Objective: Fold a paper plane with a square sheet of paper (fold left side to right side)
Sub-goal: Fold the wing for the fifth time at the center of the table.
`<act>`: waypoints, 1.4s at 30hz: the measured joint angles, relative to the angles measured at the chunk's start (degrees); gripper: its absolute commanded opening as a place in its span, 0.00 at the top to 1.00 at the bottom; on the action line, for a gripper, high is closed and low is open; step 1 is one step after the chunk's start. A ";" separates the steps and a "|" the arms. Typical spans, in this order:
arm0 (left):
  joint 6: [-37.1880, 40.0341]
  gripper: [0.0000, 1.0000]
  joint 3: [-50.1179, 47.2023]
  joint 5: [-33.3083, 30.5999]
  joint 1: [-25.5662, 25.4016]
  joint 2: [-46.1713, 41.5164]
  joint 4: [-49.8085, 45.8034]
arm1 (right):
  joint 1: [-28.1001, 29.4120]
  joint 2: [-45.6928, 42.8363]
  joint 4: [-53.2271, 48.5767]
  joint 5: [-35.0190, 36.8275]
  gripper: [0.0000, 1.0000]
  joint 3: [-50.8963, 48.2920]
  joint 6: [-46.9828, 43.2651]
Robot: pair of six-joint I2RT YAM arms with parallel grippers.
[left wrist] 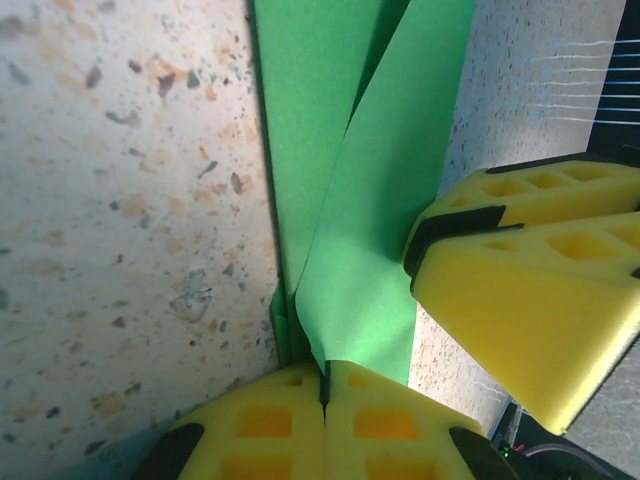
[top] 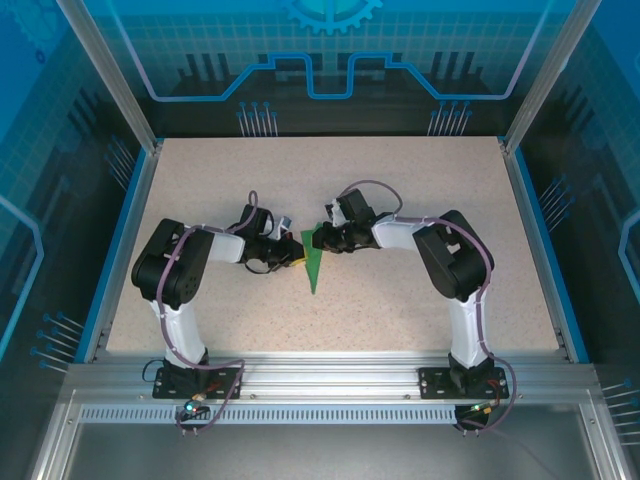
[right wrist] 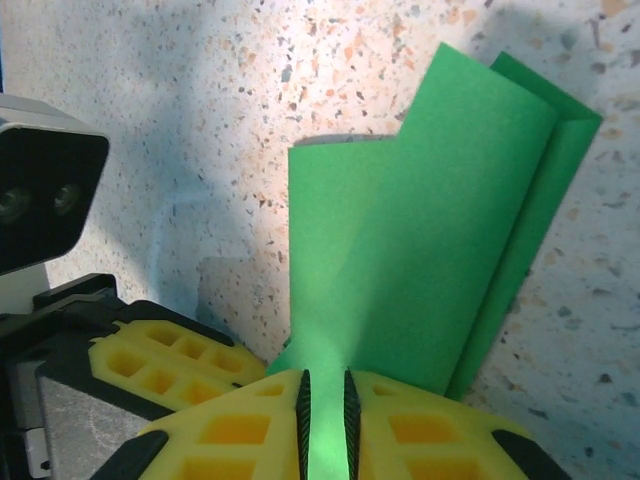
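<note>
With left gripper [left wrist: 325, 385] clamped on the green paper [right wrist: 430, 230] and right gripper part open, best carry the left flap rightward, edges matched.

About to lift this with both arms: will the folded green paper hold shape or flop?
Probably floppy: a flap of the folded green paper bows up between the grippers. Likely very light; the left gripper alone pinches it by a thin edge. Its layered creases may stiffen it lengthwise.
</note>
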 measured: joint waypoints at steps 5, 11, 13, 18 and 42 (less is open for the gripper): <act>0.00 1.00 0.04 -0.20 -0.04 0.00 -0.13 | 0.00 0.72 -1.33 0.37 0.81 0.48 -0.33; -0.02 0.98 0.09 -0.17 -0.04 0.00 -0.17 | 0.00 1.18 -2.67 0.39 0.81 1.29 -0.33; -0.04 0.95 0.09 -0.17 -0.04 0.00 -0.17 | 0.00 1.29 -3.13 0.39 0.81 1.51 -0.33; -0.39 0.74 0.09 -0.63 -0.15 -1.27 -0.81 | 0.00 1.38 -3.82 0.59 0.82 1.88 -0.33; -4.31 0.90 -2.19 3.10 -5.64 -11.28 -5.49 | 0.00 1.92 -5.73 1.07 0.86 2.97 -0.37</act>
